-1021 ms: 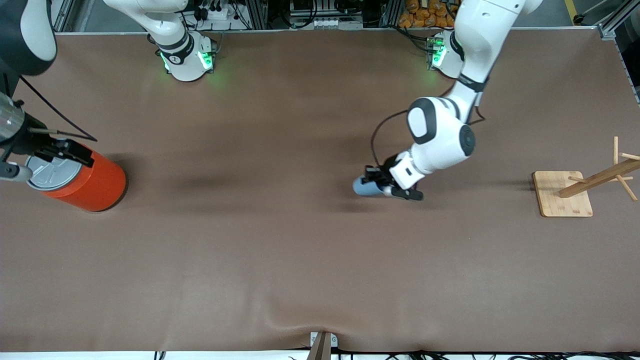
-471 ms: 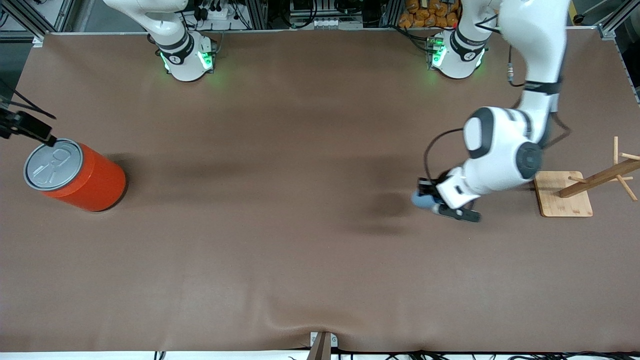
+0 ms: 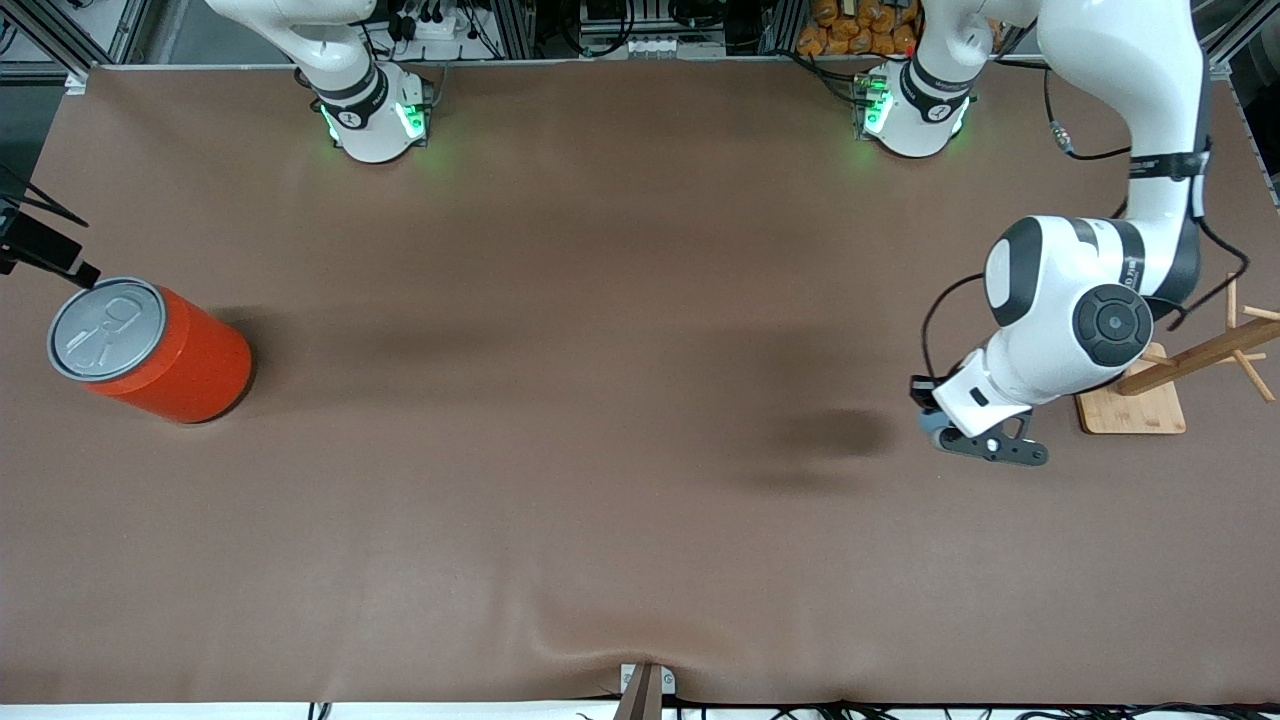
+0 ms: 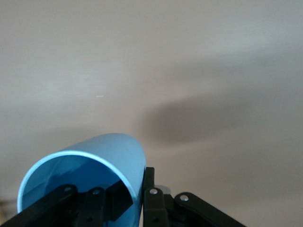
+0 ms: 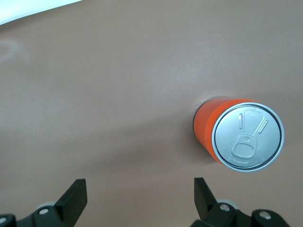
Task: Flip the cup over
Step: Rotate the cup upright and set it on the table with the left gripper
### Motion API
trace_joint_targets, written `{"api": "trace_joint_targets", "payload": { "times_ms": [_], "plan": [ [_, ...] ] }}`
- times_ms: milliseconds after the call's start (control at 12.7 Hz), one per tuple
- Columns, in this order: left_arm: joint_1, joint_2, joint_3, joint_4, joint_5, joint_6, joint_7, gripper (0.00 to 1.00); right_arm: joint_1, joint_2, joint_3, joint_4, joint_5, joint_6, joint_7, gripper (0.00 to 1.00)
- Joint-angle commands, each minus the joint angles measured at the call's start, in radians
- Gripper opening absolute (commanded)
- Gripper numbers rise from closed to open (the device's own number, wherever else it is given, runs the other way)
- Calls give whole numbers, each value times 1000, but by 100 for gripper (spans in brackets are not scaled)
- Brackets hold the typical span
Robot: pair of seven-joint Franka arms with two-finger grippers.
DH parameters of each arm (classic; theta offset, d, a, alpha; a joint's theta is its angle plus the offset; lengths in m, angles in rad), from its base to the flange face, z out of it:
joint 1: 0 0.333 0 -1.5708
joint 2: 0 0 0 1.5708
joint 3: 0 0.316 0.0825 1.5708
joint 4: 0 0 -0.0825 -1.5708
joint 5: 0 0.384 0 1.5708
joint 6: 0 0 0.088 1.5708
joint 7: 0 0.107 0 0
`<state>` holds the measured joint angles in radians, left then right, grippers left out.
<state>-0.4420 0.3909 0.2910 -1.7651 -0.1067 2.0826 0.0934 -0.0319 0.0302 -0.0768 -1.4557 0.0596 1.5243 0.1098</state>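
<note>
The left gripper (image 3: 960,432) is up in the air over the brown table (image 3: 600,500), toward the left arm's end, just beside the wooden rack (image 3: 1150,385). It holds the small light-blue cup (image 4: 90,177). One finger (image 4: 118,201) is inside the cup and the other finger (image 4: 151,203) is outside, and they pinch the cup's wall between them. The cup hangs roughly upright in the grip, mouth up, so its darker blue inside shows in the left wrist view. From the front, only a tiny bit of the cup (image 3: 931,424) peeks out from under the arm. A dark shadow lies on the table near it.

The right gripper (image 5: 137,198) waits up high at the right arm's end of the table, near the edge. Its 2 fingers (image 5: 75,201) are spread wide apart and hold nothing. Below it stands the big orange-red can (image 5: 239,135) with a grey pull-tab lid. The can (image 3: 150,350) stands upright on the table.
</note>
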Motion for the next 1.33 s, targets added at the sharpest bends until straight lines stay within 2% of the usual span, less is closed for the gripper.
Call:
{"api": "trace_joint_targets", "payload": {
  "times_ms": [0, 157, 393, 550, 628, 707, 785, 864, 942, 1256],
  "plan": [
    [31, 49, 4, 16, 64, -12, -17, 0, 30, 16, -14, 34, 5, -18, 2, 100],
    [36, 78, 5, -23, 79, -7, -17, 0, 38, 16, -9, 32, 5, -23, 10, 100],
    [57, 120, 2, -22, 90, 75, -20, 0, 41, 16, -8, 32, 3, -24, 7, 100],
    [55, 132, 0, -24, 90, 85, -20, 0, 49, 16, -8, 31, -6, -27, 4, 100],
    [54, 144, 0, -22, 88, 85, -20, 1, 52, 16, -8, 31, -15, -27, 4, 100],
    [52, 154, 0, -22, 82, 85, -20, 7, 52, 16, -6, 31, -15, -27, 4, 100],
    [49, 158, -1, -22, 81, 85, -21, 32, 52, 16, -6, 32, -15, -27, 4, 100],
    [49, 155, -1, -22, 78, 85, -30, 97, 49, 14, -6, 32, -15, -27, 2, 100],
    [49, 145, -1, -22, 79, 79, -31, 100, 49, 14, -8, 31, -14, -29, 2, 100],
    [49, 36, 0, -10, 79, -8, -32, 100, 52, 14, -9, 29, -18, -32, 4, 100]
  ]
}}
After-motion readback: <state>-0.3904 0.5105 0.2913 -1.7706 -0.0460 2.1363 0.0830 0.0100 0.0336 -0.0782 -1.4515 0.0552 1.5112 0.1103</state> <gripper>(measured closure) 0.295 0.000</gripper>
